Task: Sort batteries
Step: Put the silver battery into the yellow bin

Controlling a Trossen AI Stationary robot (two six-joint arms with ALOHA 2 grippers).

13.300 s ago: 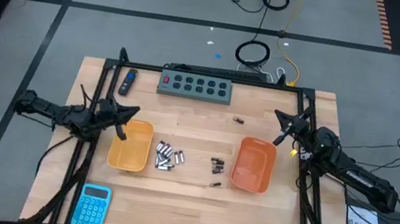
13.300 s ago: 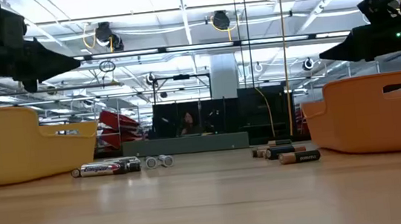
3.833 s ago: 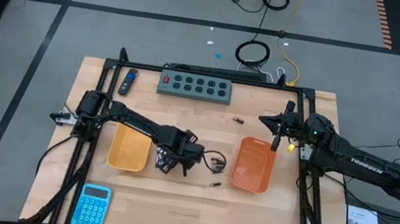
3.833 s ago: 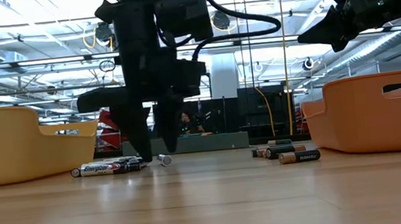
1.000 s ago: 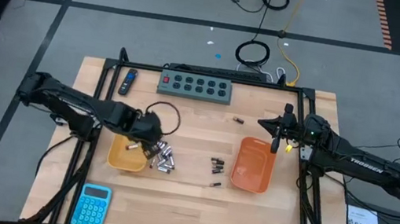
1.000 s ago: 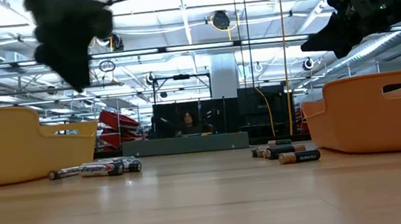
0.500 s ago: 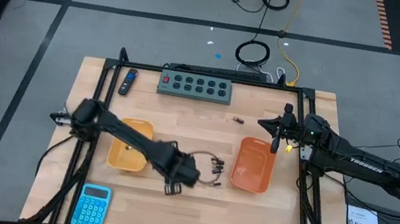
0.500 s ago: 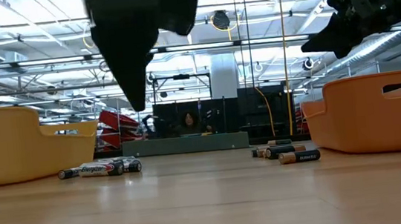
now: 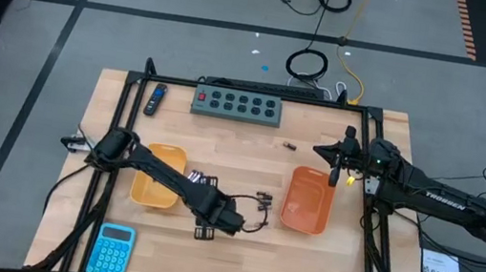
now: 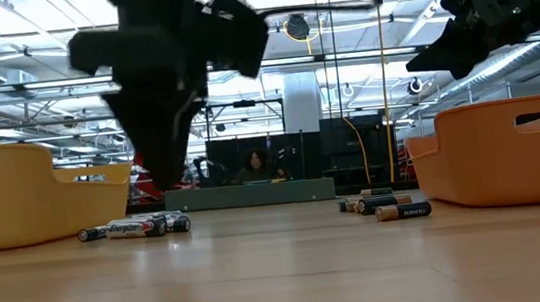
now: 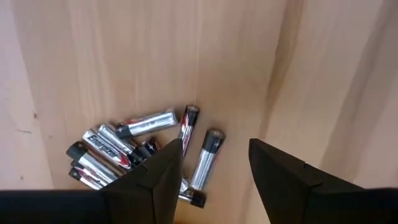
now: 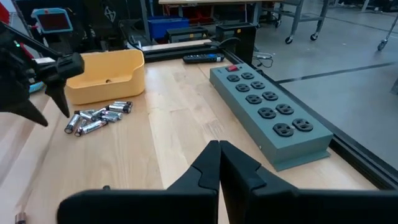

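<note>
Several silvery batteries (image 11: pixel 124 146) lie in a heap on the wooden table, just right of the yellow bin (image 9: pixel 154 190); the heap shows again in the low view (image 10: pixel 132 227). A few smaller dark batteries (image 9: pixel 263 198) lie left of the orange bin (image 9: pixel 307 202). My left gripper (image 11: pixel 216 146) hangs open above the table, pointing down, a little to the near side of the silvery heap (image 9: pixel 199 180); one silvery battery (image 11: pixel 207 155) lies below the gap. My right gripper (image 9: pixel 323 150) waits shut, high over the orange bin's far end.
A grey power strip (image 9: pixel 237 104) lies along the far edge, with a blue-and-black gadget (image 9: pixel 155 99) to its left. One stray battery (image 9: pixel 289 146) lies near it. A blue calculator (image 9: pixel 115 238) sits at the near left corner. A person (image 10: pixel 253 163) sits in the room behind.
My left gripper has swung from over the yellow bin's far right corner toward the table's near edge and right, sinking lower and rolling about its own axis. It now hangs by the silvery heap, fingers still open. The dark batteries have stayed in place, but the silvery ones have shifted.
</note>
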